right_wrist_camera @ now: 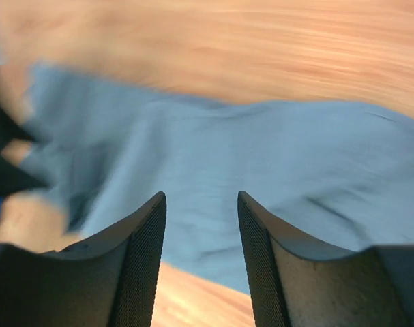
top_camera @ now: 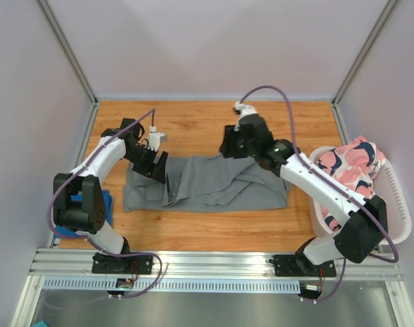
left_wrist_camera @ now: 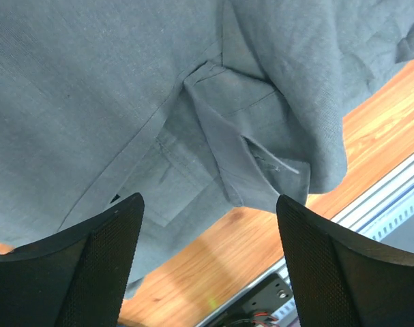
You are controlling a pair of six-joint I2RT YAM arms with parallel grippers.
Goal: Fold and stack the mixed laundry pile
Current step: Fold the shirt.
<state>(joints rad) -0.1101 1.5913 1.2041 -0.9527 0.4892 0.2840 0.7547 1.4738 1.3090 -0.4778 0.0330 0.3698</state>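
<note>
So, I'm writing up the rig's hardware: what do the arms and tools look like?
The left arm and right arm have white shells, black joints and a looping purple cable. The left tool and right tool each carry two black fingers with fine-meshed pads.

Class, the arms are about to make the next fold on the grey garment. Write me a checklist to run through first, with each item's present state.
1. Grey garment fully on the table: ok.
2. Grey garment lying smooth: not ok, it is creased and overlapped in the middle.
3. Left jaws open and empty: ok.
4. Right jaws open and empty: not ok, they are empty but only partly open and closing, and that wrist view is blurred.
5. Pink patterned garment inside the basket: ok.
6. Blue cloth folded: cannot tell, the left arm hides most of it.
</note>
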